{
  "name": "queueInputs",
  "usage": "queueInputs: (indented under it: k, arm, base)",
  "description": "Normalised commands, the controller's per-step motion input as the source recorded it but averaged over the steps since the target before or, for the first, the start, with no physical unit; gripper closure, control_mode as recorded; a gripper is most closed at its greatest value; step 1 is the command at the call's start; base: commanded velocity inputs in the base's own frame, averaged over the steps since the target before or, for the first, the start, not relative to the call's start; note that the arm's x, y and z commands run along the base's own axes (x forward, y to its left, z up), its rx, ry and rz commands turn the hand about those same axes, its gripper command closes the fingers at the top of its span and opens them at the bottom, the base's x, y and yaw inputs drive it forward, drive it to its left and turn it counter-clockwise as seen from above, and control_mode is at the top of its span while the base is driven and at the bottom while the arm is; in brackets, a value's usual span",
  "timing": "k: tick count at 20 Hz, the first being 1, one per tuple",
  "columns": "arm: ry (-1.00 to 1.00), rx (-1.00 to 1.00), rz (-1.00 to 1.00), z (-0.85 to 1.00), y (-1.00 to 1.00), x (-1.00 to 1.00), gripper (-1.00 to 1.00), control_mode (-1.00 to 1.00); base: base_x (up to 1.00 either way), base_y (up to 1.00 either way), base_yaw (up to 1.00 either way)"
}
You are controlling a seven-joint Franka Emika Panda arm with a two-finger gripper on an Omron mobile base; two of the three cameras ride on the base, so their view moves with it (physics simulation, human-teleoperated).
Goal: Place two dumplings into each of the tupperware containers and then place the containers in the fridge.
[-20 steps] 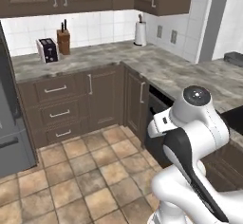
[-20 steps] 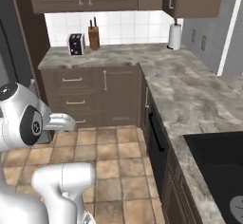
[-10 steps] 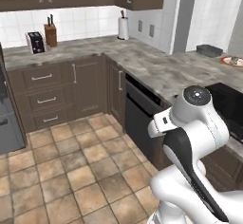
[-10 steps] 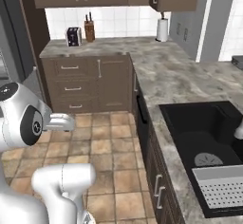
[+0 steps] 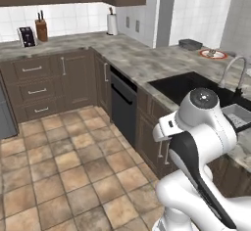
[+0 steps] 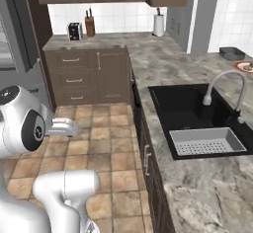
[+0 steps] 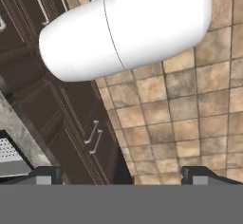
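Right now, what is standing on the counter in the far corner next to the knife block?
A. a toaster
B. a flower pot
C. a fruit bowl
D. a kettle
A. A small boxy toaster with a dark front stands just left of the brown knife block on the grey stone counter against the white tiled wall, as both base views show.
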Motion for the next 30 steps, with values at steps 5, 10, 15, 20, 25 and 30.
queueInputs:
  k: [5, 10, 15, 20, 25, 30]
  arm:
    - [0.0, 0.0, 0.0, 0.0, 0.0, 0.0, -1.0, 1.0]
    - [0.0, 0.0, 0.0, 0.0, 0.0, 0.0, -1.0, 1.0]
    - [0.0, 0.0, 0.0, 0.0, 0.0, 0.0, -1.0, 1.0]
    - [0.0, 0.0, 0.0, 0.0, 0.0, 0.0, -1.0, 1.0]
    - [0.0, 0.0, 0.0, 0.0, 0.0, 0.0, -1.0, 1.0]
    - [0.0, 0.0, 0.0, 0.0, 0.0, 0.0, -1.0, 1.0]
  base:
    - [-0.87, -0.51, 0.0]
    - [-0.88, -0.45, 0.0]
    - [-0.9, -0.47, 0.0]
    - [-0.91, -0.51, 0.0]
    - [-0.83, -0.53, 0.0]
    - [-0.47, -0.63, 0.0]
